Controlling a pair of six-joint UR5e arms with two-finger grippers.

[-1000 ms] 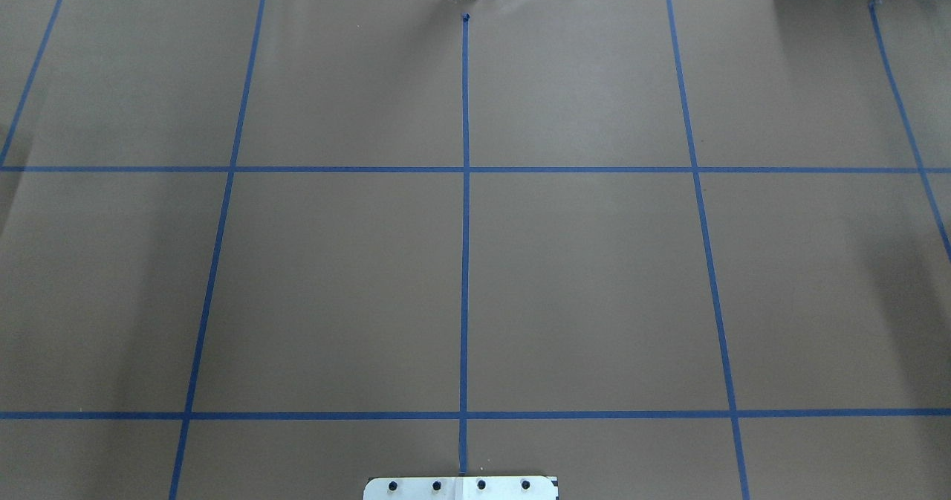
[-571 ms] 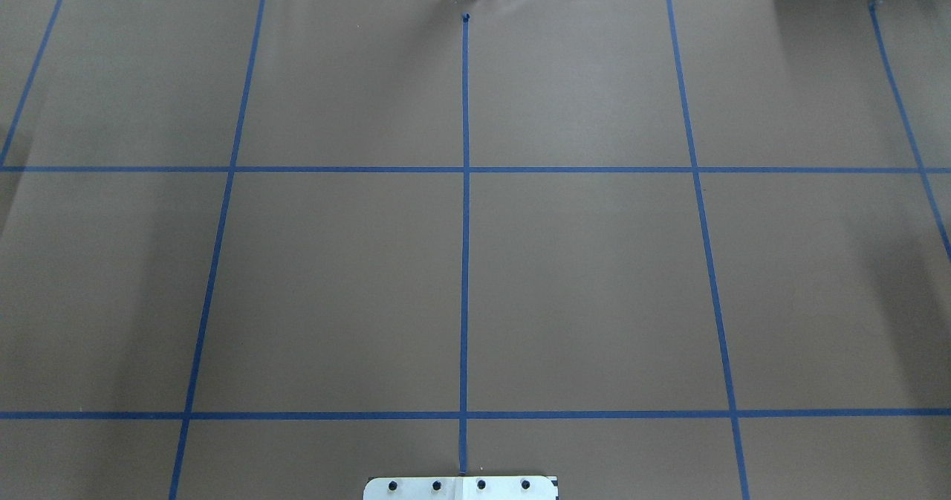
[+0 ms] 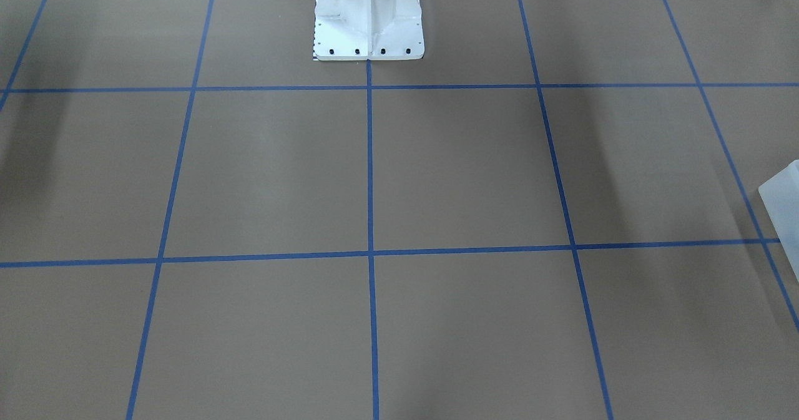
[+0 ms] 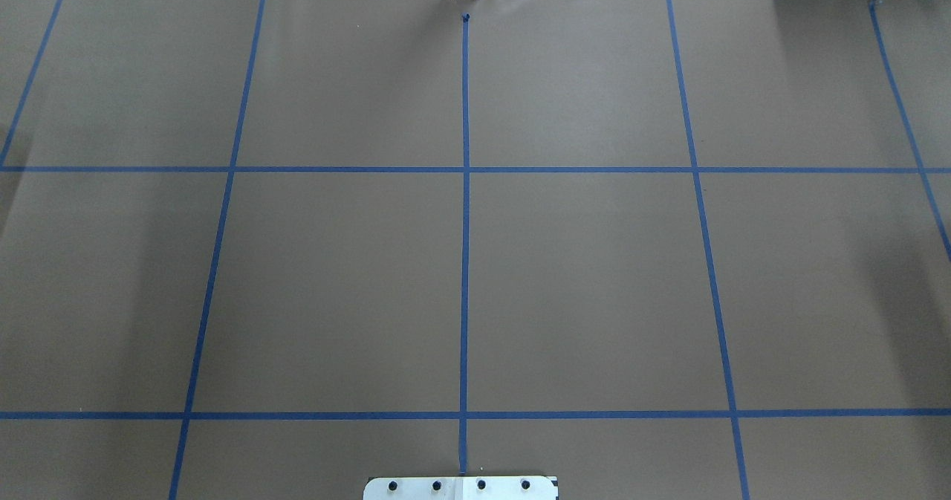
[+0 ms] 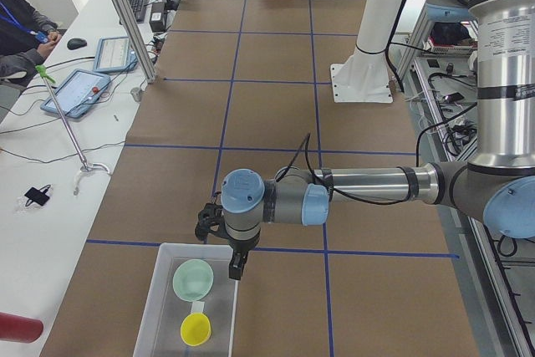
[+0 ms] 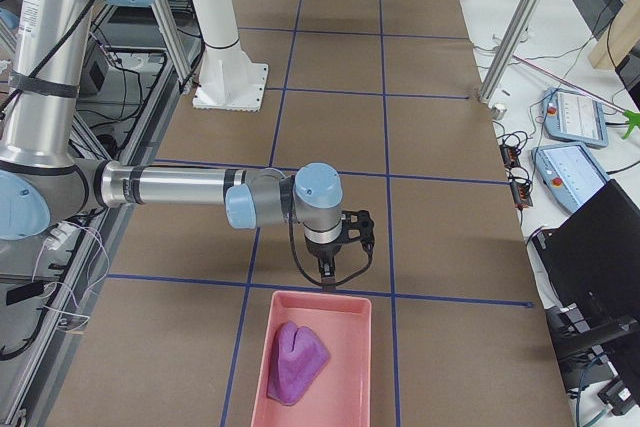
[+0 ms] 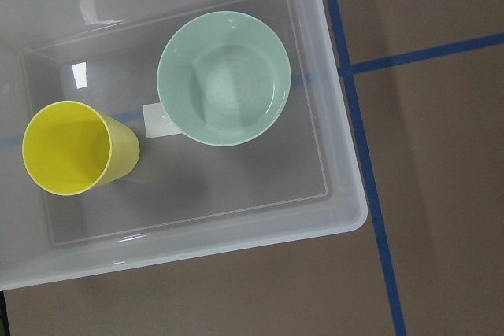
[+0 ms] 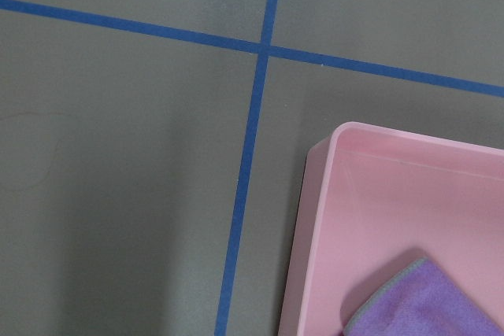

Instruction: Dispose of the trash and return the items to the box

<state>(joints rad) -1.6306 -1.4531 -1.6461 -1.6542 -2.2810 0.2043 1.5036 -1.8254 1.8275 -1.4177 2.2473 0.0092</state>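
A clear plastic box (image 5: 159,307) sits at the table's left end and holds a mint green bowl (image 5: 193,279) and a yellow cup (image 5: 195,330). The left wrist view shows the box's rim (image 7: 346,210), the bowl (image 7: 224,78) and the cup (image 7: 71,147) from above. My left gripper (image 5: 238,267) hangs over the box's edge; I cannot tell if it is open. A pink bin (image 6: 355,347) at the right end holds a purple cloth (image 6: 293,362). My right gripper (image 6: 326,272) hangs just before the bin's rim (image 8: 315,218); I cannot tell its state.
Brown paper with a blue tape grid (image 4: 465,169) covers the table. The white robot base (image 3: 368,14) stands at the near middle edge. A corner of the clear box (image 3: 783,201) shows in the front-facing view. Operators' desks with tablets (image 5: 75,94) run along the far side.
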